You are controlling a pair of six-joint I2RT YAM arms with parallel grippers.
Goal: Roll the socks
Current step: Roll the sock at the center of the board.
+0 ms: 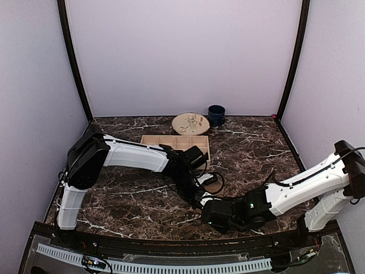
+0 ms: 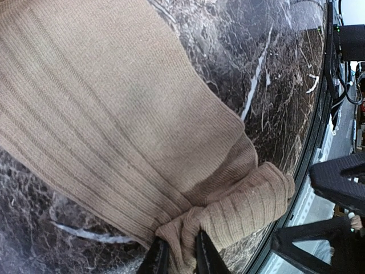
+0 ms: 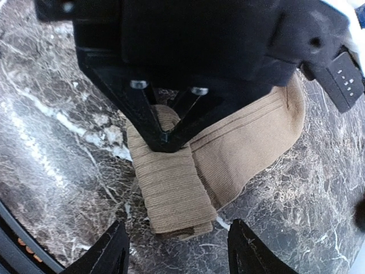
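One tan-brown ribbed sock [image 3: 251, 142] lies flat on the dark marble table, its end folded over into a short thick roll [image 3: 174, 191]. My left gripper [image 2: 179, 260] is shut on a bunch of fabric at the fold, and its black fingers [image 3: 165, 134] show pinching the roll from above. The right gripper [image 3: 179, 254] stands open just in front of the roll, one finger on each side and neither touching the sock. In the top view both grippers meet near the front middle of the table, left [image 1: 201, 197] and right [image 1: 210, 216], and hide most of the sock.
A wooden compartment tray [image 1: 177, 142] sits at mid table, with a patterned plate [image 1: 190, 123] and a dark blue cup [image 1: 216, 115] behind it by the back wall. The table's front edge and its black rail [image 2: 319, 131] run close to the sock.
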